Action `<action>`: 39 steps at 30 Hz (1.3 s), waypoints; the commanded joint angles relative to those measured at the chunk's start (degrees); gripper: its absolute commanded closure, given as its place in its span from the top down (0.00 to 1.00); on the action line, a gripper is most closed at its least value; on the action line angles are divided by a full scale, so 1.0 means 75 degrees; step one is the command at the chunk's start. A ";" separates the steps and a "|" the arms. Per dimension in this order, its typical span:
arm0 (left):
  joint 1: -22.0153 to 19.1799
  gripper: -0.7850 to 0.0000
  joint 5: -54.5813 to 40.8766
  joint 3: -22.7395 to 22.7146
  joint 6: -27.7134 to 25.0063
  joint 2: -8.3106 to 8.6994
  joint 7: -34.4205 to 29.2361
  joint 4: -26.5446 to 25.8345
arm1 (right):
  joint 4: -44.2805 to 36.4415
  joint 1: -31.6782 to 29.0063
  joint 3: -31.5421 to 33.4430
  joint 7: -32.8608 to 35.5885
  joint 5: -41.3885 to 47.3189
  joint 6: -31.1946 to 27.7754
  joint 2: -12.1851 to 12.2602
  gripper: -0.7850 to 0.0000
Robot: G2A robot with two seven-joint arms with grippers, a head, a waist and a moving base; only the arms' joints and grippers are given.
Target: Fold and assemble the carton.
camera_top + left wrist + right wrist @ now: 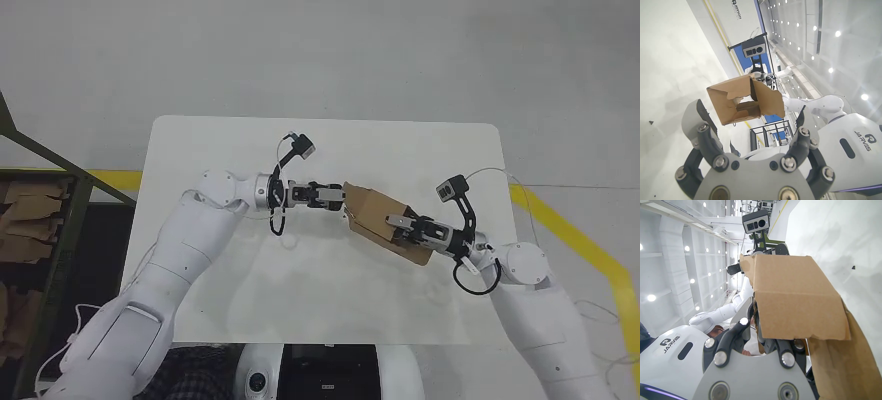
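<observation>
The carton [378, 212] was held over the middle of the table [200, 150], one wall clamped by the right gripper [412, 228]. The left gripper [751, 103] was spread open just before its loose flaps. The light, thin cardboard was judged easily creased and best gripped near a fold line.

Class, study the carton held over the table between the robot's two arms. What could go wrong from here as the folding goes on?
1. The right pincer alone grips the carton, near one end. A push from the open left pincer might twist it or make it slip.
2. The end flaps stand half folded, with ragged edges. Pressing them may crumple them rather than tuck them in.
</observation>
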 commanded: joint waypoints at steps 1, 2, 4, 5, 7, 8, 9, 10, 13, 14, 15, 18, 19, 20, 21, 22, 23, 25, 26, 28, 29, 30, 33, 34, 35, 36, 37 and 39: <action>-0.0038 1.00 0.0064 0.0092 0.0034 0.0028 -0.0035 -0.0025 | -0.0018 0.0006 -0.0014 -0.0013 -0.0037 0.0021 0.0002 0.00; -0.0063 1.00 0.0106 0.0136 0.0043 0.0038 -0.0043 -0.0016 | -0.0038 0.0010 -0.0021 -0.0008 -0.0048 0.0016 0.0003 0.00; -0.0138 1.00 0.0330 0.0223 -0.0006 0.0061 0.0005 0.0051 | -0.0080 0.0007 -0.0026 0.0014 -0.0069 0.0004 0.0008 0.00; -0.0167 1.00 0.0441 0.0272 -0.0047 0.0068 0.0047 0.0097 | -0.0106 0.0000 -0.0026 0.0028 -0.0076 -0.0008 0.0010 0.00; -0.0202 1.00 0.0375 0.0360 -0.0061 0.0064 0.0061 0.0157 | -0.0157 -0.0024 -0.0019 0.0047 -0.0096 -0.0035 0.0017 0.00; -0.0226 1.00 0.0339 0.0394 -0.0069 0.0064 0.0068 0.0185 | -0.0179 -0.0038 -0.0012 0.0052 -0.0109 -0.0050 0.0022 0.00; -0.0252 1.00 0.0320 0.0426 -0.0078 0.0065 0.0078 0.0222 | -0.0199 -0.0055 -0.0004 0.0049 -0.0105 -0.0064 0.0025 0.00; -0.0272 1.00 0.0277 0.0449 -0.0098 0.0064 0.0098 0.0264 | -0.0218 -0.0071 0.0003 0.0060 -0.0104 -0.0078 0.0029 0.00; -0.0330 1.00 0.0185 0.0527 -0.0129 0.0061 0.0129 0.0375 | -0.0280 -0.0131 0.0021 0.0096 -0.0118 -0.0141 0.0041 0.00; -0.0346 1.00 0.0161 0.0553 -0.0130 0.0060 0.0130 0.0412 | -0.0312 -0.0152 0.0028 0.0119 -0.0117 -0.0168 0.0045 0.00; -0.0361 1.00 0.0140 0.0583 -0.0127 0.0059 0.0126 0.0443 | -0.0343 -0.0174 0.0040 0.0140 -0.0103 -0.0200 0.0050 0.00; -0.0402 1.00 0.0052 0.0657 -0.0101 0.0057 0.0101 0.0557 | -0.0442 -0.0243 0.0090 0.0230 0.0011 -0.0292 0.0064 0.00; -0.0417 1.00 0.0021 0.0677 -0.0096 0.0056 0.0096 0.0593 | -0.0468 -0.0265 0.0107 0.0261 0.0051 -0.0315 0.0069 0.00; -0.0431 1.00 -0.0014 0.0697 -0.0090 0.0054 0.0090 0.0624 | -0.0492 -0.0283 0.0124 0.0290 0.0090 -0.0338 0.0074 0.00; -0.0444 1.00 -0.0042 0.0718 -0.0086 0.0053 0.0086 0.0650 | -0.0513 -0.0298 0.0136 0.0321 0.0122 -0.0352 0.0078 0.00; -0.0456 1.00 -0.0072 0.0737 -0.0079 0.0052 0.0079 0.0676 | -0.0531 -0.0311 0.0148 0.0344 0.0161 -0.0363 0.0082 0.00; -0.0467 1.00 -0.0095 0.0759 -0.0070 0.0051 0.0069 0.0698 | -0.0549 -0.0322 0.0155 0.0368 0.0195 -0.0372 0.0085 0.00; -0.0485 1.00 -0.0123 0.0801 -0.0058 0.0052 0.0058 0.0746 | -0.0580 -0.0338 0.0167 0.0420 0.0254 -0.0392 0.0091 0.00; -0.0492 1.00 -0.0139 0.0822 -0.0053 0.0051 0.0053 0.0766 | -0.0596 -0.0344 0.0170 0.0447 0.0284 -0.0399 0.0094 0.00; -0.0504 1.00 -0.0184 0.0858 -0.0041 0.0052 0.0041 0.0801 | -0.0614 -0.0351 0.0182 0.0475 0.0311 -0.0406 0.0100 0.00; -0.0512 1.00 -0.0200 0.0874 -0.0040 0.0053 0.0039 0.0820 | -0.0626 -0.0357 0.0182 0.0494 0.0338 -0.0407 0.0102 0.00; -0.0518 1.00 -0.0215 0.0887 -0.0044 0.0053 0.0044 0.0840 | -0.0635 -0.0362 0.0183 0.0511 0.0377 -0.0409 0.0103 0.00; -0.0532 1.00 -0.0251 0.0939 -0.0037 0.0054 0.0036 0.0867 | -0.0666 -0.0368 0.0191 0.0594 0.0495 -0.0429 0.0108 0.00; -0.0531 1.00 -0.0277 0.0954 -0.0036 0.0055 0.0036 0.0874 | -0.0672 -0.0370 0.0195 0.0625 0.0547 -0.0439 0.0110 0.00; -0.0532 1.00 -0.0288 0.0971 -0.0042 0.0055 0.0041 0.0877 | -0.0675 -0.0374 0.0195 0.0660 0.0618 -0.0444 0.0110 0.00; -0.0532 1.00 -0.0289 0.0986 -0.0039 0.0055 0.0039 0.0873 | -0.0675 -0.0375 0.0194 0.0687 0.0668 -0.0444 0.0110 0.00; -0.0527 1.00 -0.0323 0.1007 -0.0042 0.0055 0.0041 0.0869 | -0.0669 -0.0369 0.0194 0.0750 0.0740 -0.0444 0.0112 0.00; -0.0521 1.00 -0.0354 0.1038 -0.0053 0.0056 0.0053 0.0850 | -0.0648 -0.0363 0.0195 0.0783 0.0836 -0.0450 0.0112 0.00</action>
